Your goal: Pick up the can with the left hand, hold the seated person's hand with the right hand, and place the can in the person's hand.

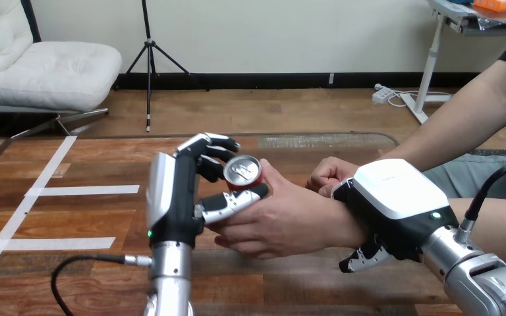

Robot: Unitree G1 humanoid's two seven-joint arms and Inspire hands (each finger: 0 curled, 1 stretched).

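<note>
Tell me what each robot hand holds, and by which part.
The left hand grips the can by its side wall. The right hand clasps the person's wrist from above, curling under it.

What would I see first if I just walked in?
The red can in the middle, gripped by the robot's left hand and resting against the person's open hand. Next, the right hand, clamped over that person's wrist toward the view's right.

The can point(242, 172) is red with a silver top; the desk point(92, 217) is brown wood-grain, white-striped left of the left hand point(171, 197).
</note>
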